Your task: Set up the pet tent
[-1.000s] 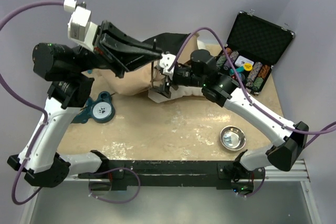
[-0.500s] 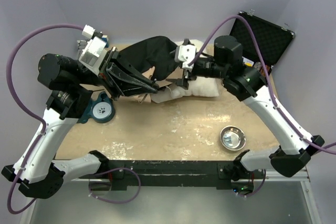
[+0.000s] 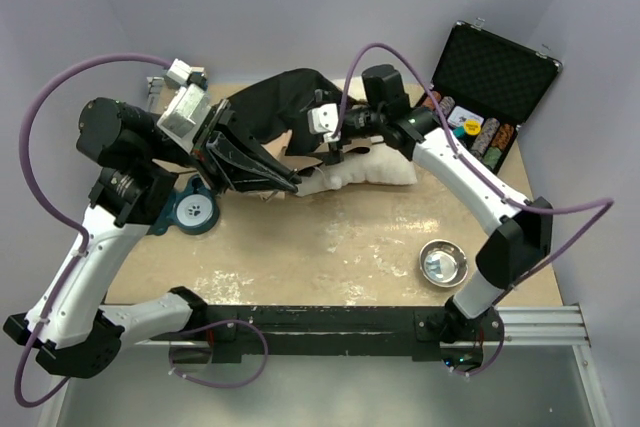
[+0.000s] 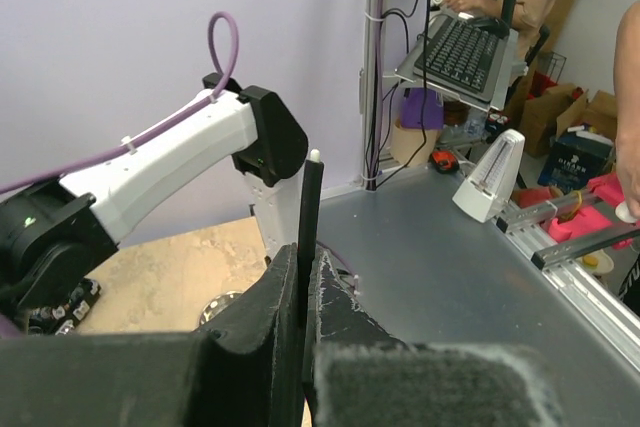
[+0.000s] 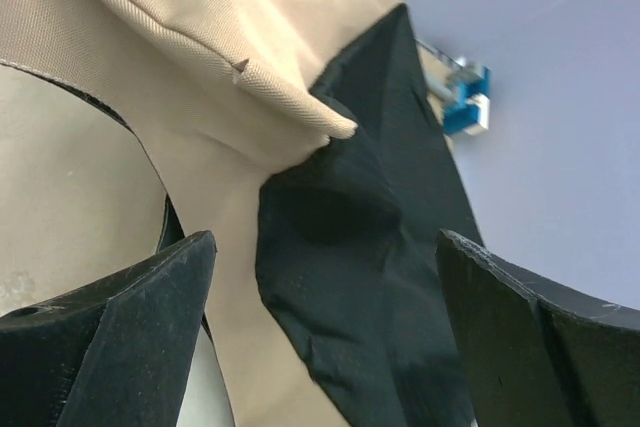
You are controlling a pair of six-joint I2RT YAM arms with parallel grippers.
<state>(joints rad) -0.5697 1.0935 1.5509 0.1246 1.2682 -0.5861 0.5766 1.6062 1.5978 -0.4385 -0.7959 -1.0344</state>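
Note:
The pet tent (image 3: 283, 99) lies collapsed at the back of the table, black lining uppermost and tan cloth (image 3: 287, 143) below it. My left gripper (image 3: 292, 185) is shut on a thin dark tent pole (image 4: 309, 209) with a white tip, which stands up between the jaws (image 4: 304, 272). My right gripper (image 3: 333, 150) hangs open just right of the tent, over the edge of the white cushion (image 3: 368, 169). In the right wrist view the tan and black tent fabric (image 5: 340, 237) fills the space ahead of the open gripper (image 5: 325, 282); I cannot tell whether the fingers touch it.
An open black case of poker chips (image 3: 487, 82) stands at the back right. A small metal bowl (image 3: 443, 262) sits near the front right. A teal holder with a white disc (image 3: 193, 210) lies under the left arm. A blue clamp (image 5: 465, 113) sits beyond the tent.
My left gripper has come down with the pole. The right gripper has opened wider and shifted back toward the tent. The tent fabric has slumped lower.

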